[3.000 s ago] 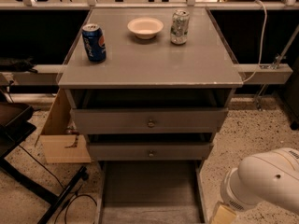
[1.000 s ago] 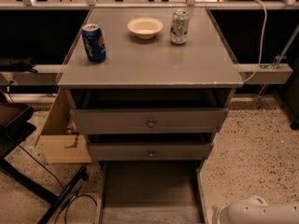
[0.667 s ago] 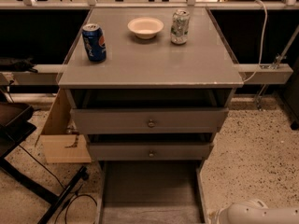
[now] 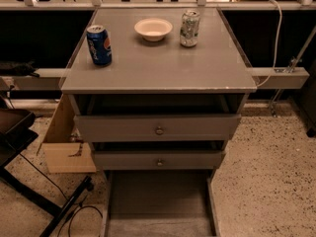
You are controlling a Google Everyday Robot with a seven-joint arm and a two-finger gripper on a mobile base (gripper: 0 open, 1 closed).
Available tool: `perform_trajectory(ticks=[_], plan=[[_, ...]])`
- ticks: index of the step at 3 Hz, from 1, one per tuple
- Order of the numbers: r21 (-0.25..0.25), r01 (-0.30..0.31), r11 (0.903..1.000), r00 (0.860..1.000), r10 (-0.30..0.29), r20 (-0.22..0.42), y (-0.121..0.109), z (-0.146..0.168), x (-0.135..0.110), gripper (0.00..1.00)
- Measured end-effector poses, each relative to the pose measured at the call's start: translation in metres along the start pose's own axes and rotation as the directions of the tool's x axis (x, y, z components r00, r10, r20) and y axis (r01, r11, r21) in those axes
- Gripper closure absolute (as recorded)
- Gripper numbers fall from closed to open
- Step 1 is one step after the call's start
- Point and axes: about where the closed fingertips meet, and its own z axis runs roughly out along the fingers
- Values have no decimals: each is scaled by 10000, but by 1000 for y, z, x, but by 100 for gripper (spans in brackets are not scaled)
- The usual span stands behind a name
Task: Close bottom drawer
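Note:
The bottom drawer (image 4: 158, 201) is pulled far out toward me at the foot of the grey cabinet (image 4: 158, 68). I see down into its long dark-grey box; its front and knob are cut off by the lower edge of the view. Above it sit two wider grey drawer fronts, the top one (image 4: 123, 127) and the middle one (image 4: 123, 160), each with a small round knob and each slightly out. The gripper and arm are not in view.
On the cabinet top stand a blue can (image 4: 99, 44), a white bowl (image 4: 153, 28) and a green-white can (image 4: 189, 28). A cardboard box (image 4: 64, 142) leans at the cabinet's left. A black stand with cables (image 4: 29, 191) is at lower left. Speckled floor (image 4: 266, 181) lies to the right.
The white arm at the lower right corner sank lower over the earlier frames and is now out of view. The drawers and the things on top have not moved.

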Motion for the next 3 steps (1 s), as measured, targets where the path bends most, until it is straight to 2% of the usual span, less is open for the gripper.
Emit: perform_trajectory(ticks=[1, 3], plan=[[-282, 96, 9996, 9956, -69, 930, 2, 52, 5, 100], [-855, 667, 9941, 9622, -414, 2692, -1, 129, -26, 100]])
